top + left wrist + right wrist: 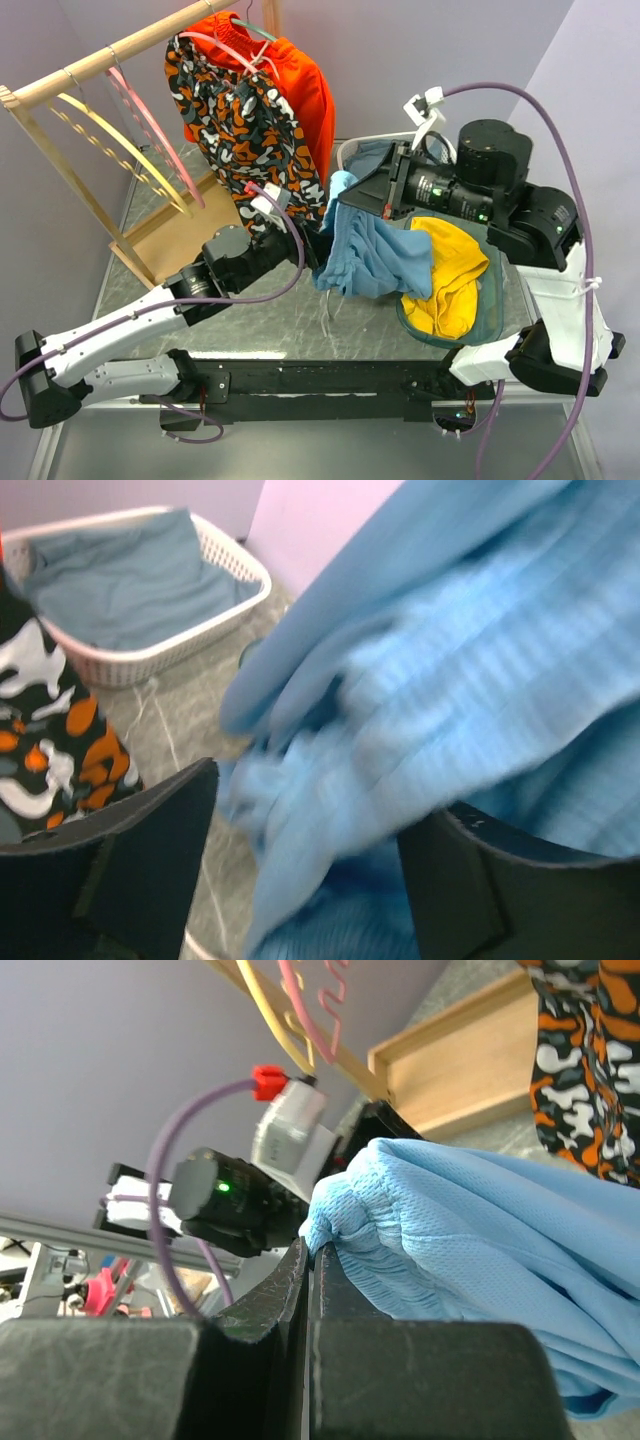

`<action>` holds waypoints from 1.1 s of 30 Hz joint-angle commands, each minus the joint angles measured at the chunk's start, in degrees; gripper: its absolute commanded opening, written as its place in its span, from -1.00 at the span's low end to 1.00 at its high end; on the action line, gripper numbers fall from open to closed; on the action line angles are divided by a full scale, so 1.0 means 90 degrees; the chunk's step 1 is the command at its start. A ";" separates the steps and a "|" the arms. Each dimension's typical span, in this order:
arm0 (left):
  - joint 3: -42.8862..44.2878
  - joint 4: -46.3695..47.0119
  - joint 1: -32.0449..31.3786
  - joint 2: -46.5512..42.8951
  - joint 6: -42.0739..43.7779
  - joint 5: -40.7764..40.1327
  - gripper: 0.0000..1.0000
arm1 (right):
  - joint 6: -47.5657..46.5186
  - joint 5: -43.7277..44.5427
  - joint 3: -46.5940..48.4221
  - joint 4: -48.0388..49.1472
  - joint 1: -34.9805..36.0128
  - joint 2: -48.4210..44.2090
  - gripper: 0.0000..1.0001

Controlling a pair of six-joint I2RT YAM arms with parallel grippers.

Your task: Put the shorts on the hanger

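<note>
Your light sky-blue fabric shorts [375, 255] hang with the waistband pinched between the right gripper's [310, 1252] closed fingers. The left gripper's [325, 800] fingers stand wide, cloth loose between them, likely to spread it. The thin pink plastic hanger [178, 165] hangs well beyond both.

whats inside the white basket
A grey-blue cloth lies in the white basket, covering its floor; anything under the cloth cannot be seen.

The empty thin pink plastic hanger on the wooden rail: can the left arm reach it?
Probably yes: the thin pink plastic hanger hangs clear, left of the orange camouflage shorts. The left end effector is open, but sky-blue fabric shorts lie between its fingers.
</note>
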 commanded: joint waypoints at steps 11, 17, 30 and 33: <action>0.1417 -0.0847 -0.0137 -0.0308 -0.0083 -0.0733 -0.98 | -0.0197 0.2383 -0.1184 0.0223 0.0063 -0.1035 -1.00; 0.3309 -0.2919 -0.0157 -0.0368 0.0181 -0.0861 -0.98 | -0.0324 0.3324 -0.1342 0.0388 -0.0005 -0.0890 -1.00; 0.5404 -0.3956 -0.0157 0.0384 0.0357 -0.0548 -0.98 | -0.0452 0.1988 0.0047 0.0476 -0.0962 0.0469 -1.00; 0.5297 -0.3908 -0.0157 0.0394 0.0211 -0.0675 -0.98 | -0.0422 0.2053 -0.0578 0.0603 -0.1031 0.0264 -1.00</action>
